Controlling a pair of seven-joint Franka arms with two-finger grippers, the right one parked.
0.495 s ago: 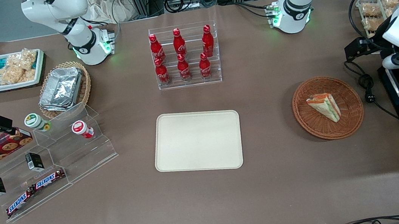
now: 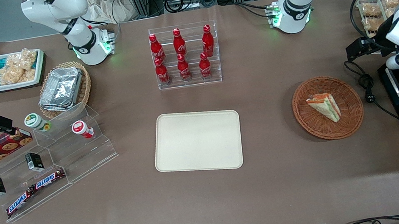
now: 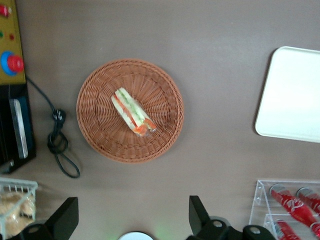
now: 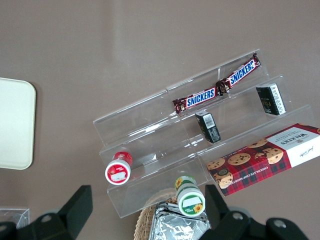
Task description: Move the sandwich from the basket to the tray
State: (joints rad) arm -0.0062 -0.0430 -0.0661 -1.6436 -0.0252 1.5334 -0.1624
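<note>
1. surface: a table covered in matt brown sheeting; cables and metal framing run along the edge farthest from the front camera

2. basket: round, shallow, reddish-brown wicker with a tight weave, standing toward the working arm's end of the table

3. sandwich: a triangular wedge of pale bread in clear wrap, orange, red and green layers showing, lying in the basket near its middle

4. tray: flat, cream-beige, rectangular with rounded corners and a low rim, at mid-table, well apart from the basket; nothing lies on it

5. gripper: held high above the table, clear of the basket; in the wrist view its two dark fingers stand wide apart and hold nothing

6. clear acrylic rack: six red bottles with white script, farther from the front camera than the tray

7. stepped acrylic stand toward the parked arm's end: two bars reading "snickers" and a red tartan biscuit box marked "walkers"
</note>
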